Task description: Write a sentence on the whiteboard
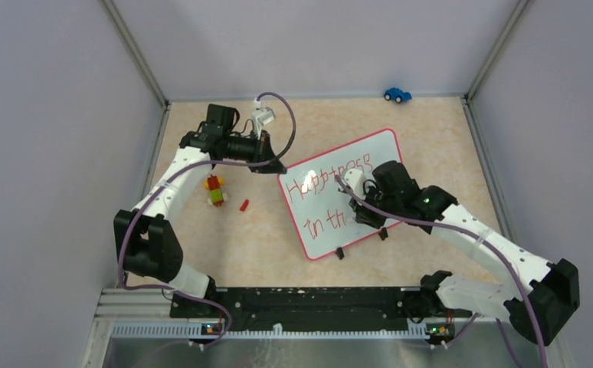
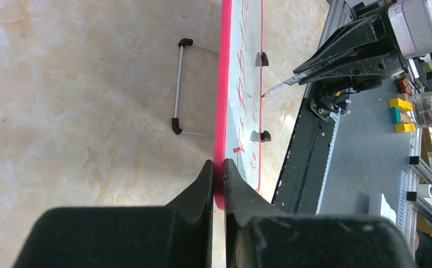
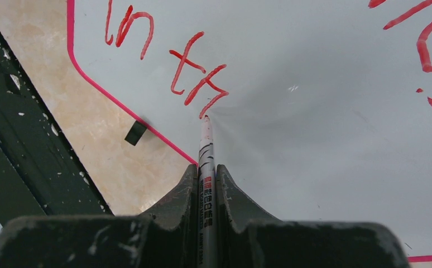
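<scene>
A beige, marbled tabletop (image 1: 431, 138) sits between plain pale grey walls (image 1: 48, 115) with metal corner posts. On the left lie a small stack of red, yellow and green toy bricks (image 1: 215, 190) and, just beside it, a tiny red piece (image 1: 244, 205). Above them, the left gripper (image 2: 218, 164) is clenched on the thin pink frame (image 2: 223, 84) of the whiteboard (image 1: 370, 157) at its upper left corner. The glossy white board, a rectangle with rounded corners, stands propped up at a slant mid-table, with two small black feet (image 1: 340, 252) at its near edge. Thin red handwriting (image 1: 332, 178) reads "Happiness" on the first line and "in th" below. The right gripper (image 3: 205, 170) grasps a slim white marker (image 3: 205, 145), its jaws tight around the barrel and its red tip touching the board just after the "th". A small blue toy car (image 1: 397, 94) sits by the far wall, well apart from the board.
</scene>
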Robot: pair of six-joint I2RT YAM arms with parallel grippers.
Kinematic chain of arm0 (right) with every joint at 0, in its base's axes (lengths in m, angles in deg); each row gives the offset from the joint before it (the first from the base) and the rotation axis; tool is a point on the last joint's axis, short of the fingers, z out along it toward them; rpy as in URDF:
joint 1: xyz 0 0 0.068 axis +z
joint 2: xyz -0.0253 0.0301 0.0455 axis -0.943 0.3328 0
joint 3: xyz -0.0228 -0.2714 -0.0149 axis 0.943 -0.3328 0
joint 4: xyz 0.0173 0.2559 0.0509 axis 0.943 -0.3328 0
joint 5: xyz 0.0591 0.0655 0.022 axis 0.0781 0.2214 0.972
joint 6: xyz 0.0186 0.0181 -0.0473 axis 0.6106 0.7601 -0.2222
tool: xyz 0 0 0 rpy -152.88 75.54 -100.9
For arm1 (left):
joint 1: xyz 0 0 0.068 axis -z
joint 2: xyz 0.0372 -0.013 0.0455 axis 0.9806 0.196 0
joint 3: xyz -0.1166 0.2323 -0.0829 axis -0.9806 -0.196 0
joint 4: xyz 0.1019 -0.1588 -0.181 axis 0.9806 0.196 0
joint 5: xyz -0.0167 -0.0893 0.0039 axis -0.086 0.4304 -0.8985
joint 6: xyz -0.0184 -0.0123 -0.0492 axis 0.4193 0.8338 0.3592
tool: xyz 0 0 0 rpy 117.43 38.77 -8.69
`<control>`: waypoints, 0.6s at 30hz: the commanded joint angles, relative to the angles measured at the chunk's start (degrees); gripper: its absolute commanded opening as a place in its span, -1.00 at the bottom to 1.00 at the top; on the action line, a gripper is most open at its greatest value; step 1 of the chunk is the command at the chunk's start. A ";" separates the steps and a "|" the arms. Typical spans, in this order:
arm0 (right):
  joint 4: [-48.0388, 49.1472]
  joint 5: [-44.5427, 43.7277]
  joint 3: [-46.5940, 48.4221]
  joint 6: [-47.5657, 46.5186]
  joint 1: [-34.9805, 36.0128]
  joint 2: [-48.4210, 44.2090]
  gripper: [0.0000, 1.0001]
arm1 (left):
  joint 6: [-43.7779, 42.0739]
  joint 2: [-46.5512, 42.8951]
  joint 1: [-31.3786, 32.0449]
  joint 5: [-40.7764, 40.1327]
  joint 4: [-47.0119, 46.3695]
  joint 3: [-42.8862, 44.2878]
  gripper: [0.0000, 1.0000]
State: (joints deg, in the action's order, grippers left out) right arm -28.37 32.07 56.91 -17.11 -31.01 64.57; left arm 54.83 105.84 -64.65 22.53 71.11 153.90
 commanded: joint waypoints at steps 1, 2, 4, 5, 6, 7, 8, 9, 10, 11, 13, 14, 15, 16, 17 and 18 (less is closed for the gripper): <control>2.75 -1.95 2.60 0.64 -0.48 0.49 -1.00 | -1.81 1.88 2.20 -2.19 3.79 -1.19 -1.00; 3.01 -2.24 2.52 0.63 -0.52 0.78 -1.00 | -1.84 1.92 2.19 -2.26 3.84 -1.28 -1.00; 3.42 -3.05 2.28 0.48 -0.59 1.45 -1.00 | -1.90 1.77 2.21 -2.41 3.88 -1.36 -1.00; 3.59 -3.52 2.23 0.34 -0.77 1.77 -1.00 | -1.93 1.80 2.19 -2.41 3.88 -1.30 -1.00; 3.85 -3.96 2.12 0.25 -1.07 1.93 -1.00 | -1.96 1.78 2.17 -2.42 3.88 -1.36 -1.00; 4.12 -4.34 1.96 0.13 -1.39 1.92 -1.00 | -2.01 1.77 2.21 -2.42 3.88 -1.35 -1.00; 3.96 -4.71 2.01 -0.20 -1.67 1.94 -1.00 | -1.97 1.83 2.20 -2.41 3.88 -1.41 -1.00; 3.69 -4.91 2.12 -0.50 -1.93 1.91 -1.00 | -2.01 1.87 2.22 -2.44 3.88 -1.36 -1.00; 3.41 -4.96 2.30 -0.76 -2.34 1.82 -1.00 | -1.94 1.98 2.19 -2.41 3.88 -1.30 -1.00; 3.05 -5.02 2.47 -1.11 -2.70 1.68 -1.00 | -1.89 2.06 2.21 -2.39 3.88 -1.29 -1.00; 2.48 -5.13 2.73 -1.74 -3.57 1.36 -1.00 | -1.77 2.26 2.17 -2.26 3.88 -1.21 -1.00; 2.25 -5.08 2.95 -2.08 -4.00 1.25 -1.00 | -1.82 2.38 2.16 -2.28 3.82 -1.12 -1.00; 1.94 -5.06 3.17 -2.35 -4.37 1.19 -1.00 | -1.79 2.49 2.19 -2.16 3.87 -1.05 -1.00; 1.71 -5.06 3.53 -2.55 -4.60 1.10 -1.00 | -1.75 2.58 2.21 -2.08 3.88 -0.95 -1.00; 1.58 -5.06 3.81 -2.65 -4.77 1.04 -1.00 | -1.74 2.58 2.22 -2.05 3.88 -0.93 -1.00; 1.52 -5.04 4.14 -2.70 -4.83 1.15 -1.00 | -1.75 2.70 2.17 -2.07 3.88 -0.97 -1.00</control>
State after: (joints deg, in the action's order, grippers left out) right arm -28.68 30.27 57.61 -17.87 -34.20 65.99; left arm 54.83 106.02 -64.65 22.51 71.11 153.93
